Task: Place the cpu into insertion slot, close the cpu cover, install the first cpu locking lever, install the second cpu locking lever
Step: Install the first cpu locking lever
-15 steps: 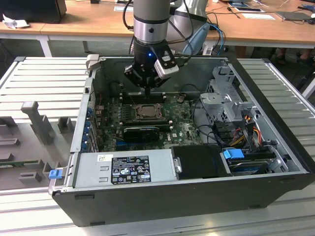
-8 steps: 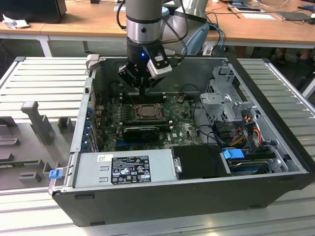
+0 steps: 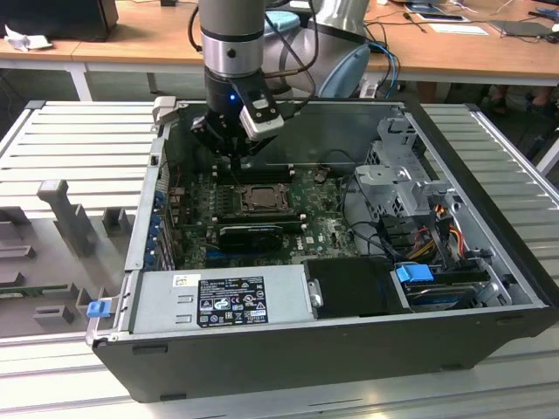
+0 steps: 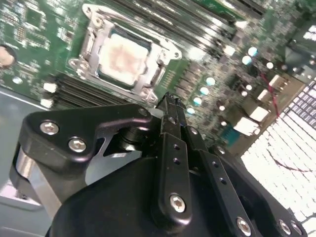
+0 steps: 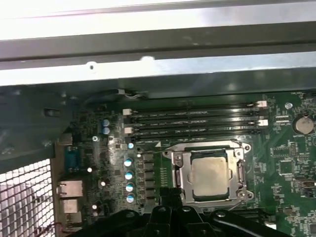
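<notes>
Pincer [image 4: 170,100] pinched narrow, right by the cpu [image 5: 211,173].
The pincer had its fingers close together with nothing between them. It hung just beside the insertion slot [image 3: 259,199]. The cpu lay flat in that slot, with the cpu cover [image 5: 240,173] down around it. All this sat on the green board [image 5: 291,163] inside the black computer case [image 3: 349,349].
</notes>
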`<act>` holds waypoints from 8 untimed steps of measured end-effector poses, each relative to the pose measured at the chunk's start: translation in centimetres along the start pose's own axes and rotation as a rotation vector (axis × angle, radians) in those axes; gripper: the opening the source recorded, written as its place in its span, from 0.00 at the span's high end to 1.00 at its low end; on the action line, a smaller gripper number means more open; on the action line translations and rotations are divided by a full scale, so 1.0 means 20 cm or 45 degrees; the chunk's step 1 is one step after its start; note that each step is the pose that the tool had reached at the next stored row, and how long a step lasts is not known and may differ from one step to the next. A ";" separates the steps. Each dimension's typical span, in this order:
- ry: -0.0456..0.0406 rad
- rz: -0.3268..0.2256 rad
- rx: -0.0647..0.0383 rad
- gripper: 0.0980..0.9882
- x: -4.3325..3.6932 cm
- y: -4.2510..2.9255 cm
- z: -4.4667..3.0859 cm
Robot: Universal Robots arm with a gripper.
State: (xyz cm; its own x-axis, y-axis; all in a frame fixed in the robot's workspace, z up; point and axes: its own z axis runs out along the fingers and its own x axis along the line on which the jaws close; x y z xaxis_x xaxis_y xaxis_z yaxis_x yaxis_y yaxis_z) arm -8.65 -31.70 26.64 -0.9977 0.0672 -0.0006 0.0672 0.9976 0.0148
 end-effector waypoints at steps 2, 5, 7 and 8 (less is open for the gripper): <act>0.000 0.000 -0.001 0.99 0.027 -0.002 0.000; 0.000 0.000 -0.002 0.99 0.066 -0.004 0.003; 0.002 -0.001 -0.023 0.99 0.095 -0.006 0.010; 0.003 -0.002 -0.038 0.99 0.101 -0.007 0.012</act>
State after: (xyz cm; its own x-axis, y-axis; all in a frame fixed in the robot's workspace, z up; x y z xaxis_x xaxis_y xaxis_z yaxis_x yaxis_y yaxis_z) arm -10.66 -31.70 26.40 -0.9979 0.0654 0.0014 0.0654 0.9969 0.0446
